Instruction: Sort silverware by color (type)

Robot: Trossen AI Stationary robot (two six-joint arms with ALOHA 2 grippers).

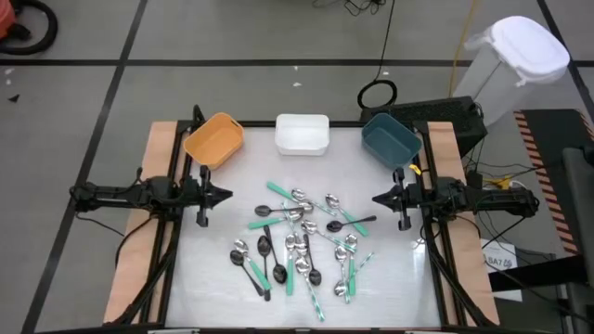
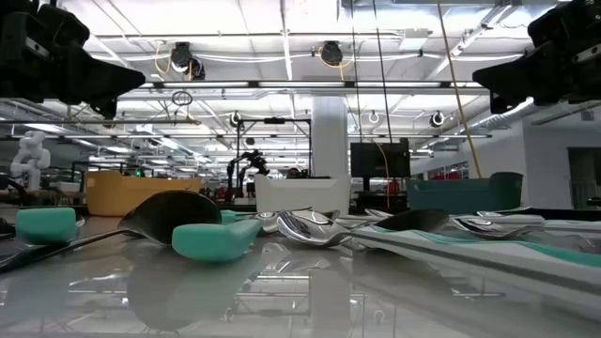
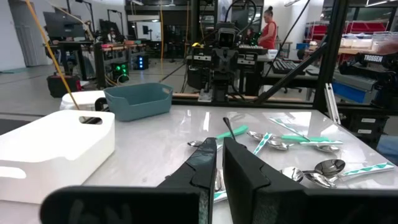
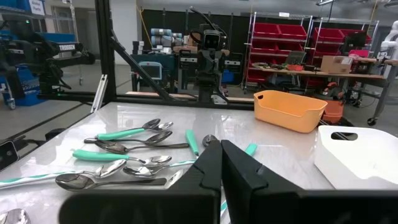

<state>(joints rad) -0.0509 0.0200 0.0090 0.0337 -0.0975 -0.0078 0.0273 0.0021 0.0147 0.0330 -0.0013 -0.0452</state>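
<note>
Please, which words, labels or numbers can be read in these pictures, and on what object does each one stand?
"TROSSEN": white letters on a dark machine part beyond the table, in the left wrist view.
White tag right of the table, in the high view: too small to read.

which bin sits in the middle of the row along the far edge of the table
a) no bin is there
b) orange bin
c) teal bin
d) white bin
d: in the high view the white bin stands between the orange bin and the teal bin, with the spoons scattered on the table nearer the camera's bottom edge.
</note>
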